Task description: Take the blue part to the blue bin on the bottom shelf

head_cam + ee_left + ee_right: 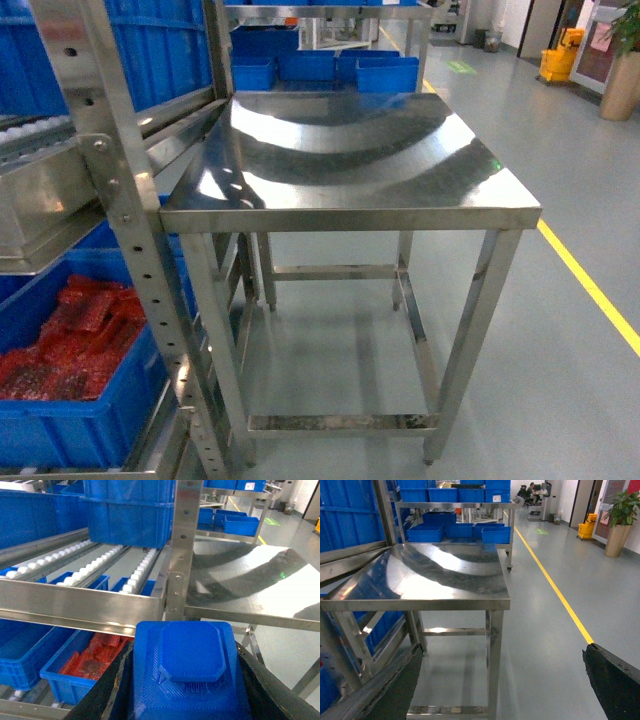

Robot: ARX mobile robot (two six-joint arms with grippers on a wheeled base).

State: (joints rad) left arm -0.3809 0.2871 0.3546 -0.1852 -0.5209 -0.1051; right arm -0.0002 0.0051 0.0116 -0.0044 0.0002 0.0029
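The left pincer [182, 700] is clamped on the blue part [189, 672], just before the rack's steel front rail [80, 605]; clipping that rail could knock it loose. The right pincer [505, 680] hangs spread apart.

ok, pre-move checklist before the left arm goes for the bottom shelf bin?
1. Blue part held in left gripper: ok, it sits between the black fingers.
2. Right gripper free: ok, open, nothing between the fingers.
3. Target blue bin on bottom shelf: cannot tell; the bin in the left wrist view holds red parts.
4. Path down: not ok yet, steel front rail lies ahead of the part.
5. Steel table: ok, nothing on it.
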